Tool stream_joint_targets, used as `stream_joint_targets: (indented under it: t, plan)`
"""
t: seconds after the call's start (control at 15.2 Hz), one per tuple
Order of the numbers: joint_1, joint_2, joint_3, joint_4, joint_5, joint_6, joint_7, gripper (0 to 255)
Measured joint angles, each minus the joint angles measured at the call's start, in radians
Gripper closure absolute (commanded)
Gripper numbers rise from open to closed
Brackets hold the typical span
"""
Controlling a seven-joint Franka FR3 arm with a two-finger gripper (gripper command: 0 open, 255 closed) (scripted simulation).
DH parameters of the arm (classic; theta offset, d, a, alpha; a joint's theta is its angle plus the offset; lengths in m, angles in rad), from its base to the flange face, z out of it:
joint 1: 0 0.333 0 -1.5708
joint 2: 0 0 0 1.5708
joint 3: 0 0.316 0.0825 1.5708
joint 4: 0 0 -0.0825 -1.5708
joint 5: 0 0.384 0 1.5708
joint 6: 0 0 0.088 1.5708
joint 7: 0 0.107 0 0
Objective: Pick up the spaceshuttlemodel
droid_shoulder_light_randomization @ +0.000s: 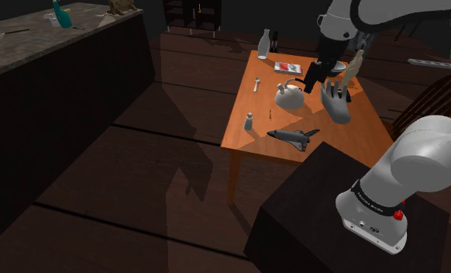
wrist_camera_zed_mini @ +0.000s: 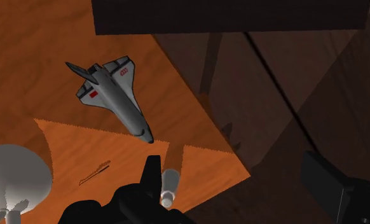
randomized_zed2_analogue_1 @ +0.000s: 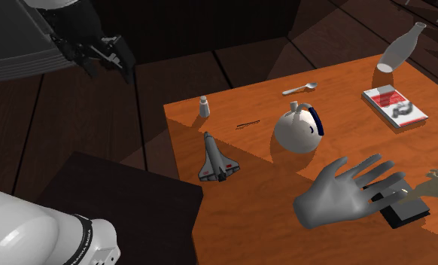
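Observation:
The space shuttle model [droid_shoulder_light_randomization: 294, 137] is grey and white with black edges and red marks. It lies flat on the orange wooden table [droid_shoulder_light_randomization: 336, 138], near the edge closest to the stand. The model [randomized_zed2_analogue_1: 215, 158] points toward a small shaker in the second exterior view. My black gripper [droid_shoulder_light_randomization: 315, 76] hangs open, high above the table, holding nothing. The gripper [randomized_zed2_analogue_1: 107, 59] sits well up and to the left of the model in the second exterior view. In the wrist view the shuttle [wrist_camera_zed_mini: 110, 95] lies beyond my spread fingers [wrist_camera_zed_mini: 150, 179], apart from them.
On the table stand a white round jug [randomized_zed2_analogue_1: 296, 129], a grey hand model [randomized_zed2_analogue_1: 345, 192], a small shaker [randomized_zed2_analogue_1: 204, 107], a spoon [randomized_zed2_analogue_1: 299, 88], a book [randomized_zed2_analogue_1: 394, 105] and a pale bottle [randomized_zed2_analogue_1: 400, 47]. The dark stand [droid_shoulder_light_randomization: 317, 209] abuts the table. A long counter [droid_shoulder_light_randomization: 53, 54] runs at the shoulder view's left.

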Motion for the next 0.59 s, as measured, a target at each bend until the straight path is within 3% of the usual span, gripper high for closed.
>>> stream_joint_targets:
  t: [0.33, 0.59]
  plan:
    - [-0.017, 0.057, -0.089, -0.098, -0.055, 0.149, -0.128, 0]
    - [-0.027, 0.17, -0.164, -0.133, -0.094, 0.291, -0.229, 0]
